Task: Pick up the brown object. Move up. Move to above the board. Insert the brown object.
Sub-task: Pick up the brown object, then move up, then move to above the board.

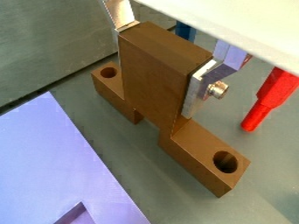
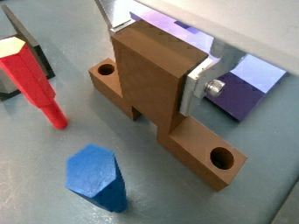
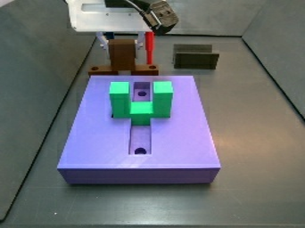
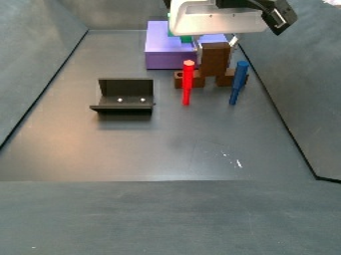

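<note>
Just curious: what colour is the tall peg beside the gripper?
Red, clearest in a wrist view.

Gripper (image 1: 162,63) jaws clamped around the brown object's (image 1: 176,118) upright block, beside the board (image 1: 52,166).

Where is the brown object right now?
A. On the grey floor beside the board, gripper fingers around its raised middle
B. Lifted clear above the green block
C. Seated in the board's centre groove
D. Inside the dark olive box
A: in a wrist view the brown object lies flat on the grey floor beside the board, with the gripper fingers either side of its raised middle.
</note>
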Available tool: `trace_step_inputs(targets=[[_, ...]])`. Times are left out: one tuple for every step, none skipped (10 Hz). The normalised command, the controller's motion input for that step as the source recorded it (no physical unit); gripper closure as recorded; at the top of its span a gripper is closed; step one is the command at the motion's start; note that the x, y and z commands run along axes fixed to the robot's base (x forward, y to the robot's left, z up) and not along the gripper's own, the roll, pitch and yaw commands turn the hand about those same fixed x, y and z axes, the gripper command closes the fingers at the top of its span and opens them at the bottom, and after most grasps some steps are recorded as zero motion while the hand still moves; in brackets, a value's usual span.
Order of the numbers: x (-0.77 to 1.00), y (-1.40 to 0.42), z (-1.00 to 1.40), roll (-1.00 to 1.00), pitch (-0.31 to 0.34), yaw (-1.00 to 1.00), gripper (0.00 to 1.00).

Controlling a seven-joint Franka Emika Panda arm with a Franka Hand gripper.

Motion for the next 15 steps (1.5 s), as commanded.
trace_step_inputs(targets=[[0.0,0.0,0.0,0.0,0.0,0.0,1.0],[0.0,0.0,0.0,0.0,0.0,0.0,1.0],[0.0,0.0,0.0,0.0,0.0,0.0,1.0],[0.0,0.0,0.0,0.0,0.0,0.0,1.0],[0.0,0.0,0.83,0.0,0.0,0.0,1.0],[-0.07,-0.07,0.78,0.0,0.035,-0.01,1.0],[-0.1,-0.07,0.68,-0.01,0.052,-0.01,1.0],[-0.03,-0.03,0.23,-0.03,0.008,0.0,1.0],[0.0,0.0,1.4,0.0,0.0,0.0,1.0],[-0.01,0.0,1.4,0.0,0.008,0.0,1.0],[-0.05,0.0,1.4,-0.02,0.019,0.0,1.0],[0.01,0.0,1.4,-0.04,0.016,0.0,1.0],[0.05,0.0,1.4,-0.04,0.073,-0.01,1.0],[0.02,0.0,0.67,-0.04,0.095,-0.01,1.0],[0.02,0.0,0.3,-0.05,0.065,-0.01,1.0]])
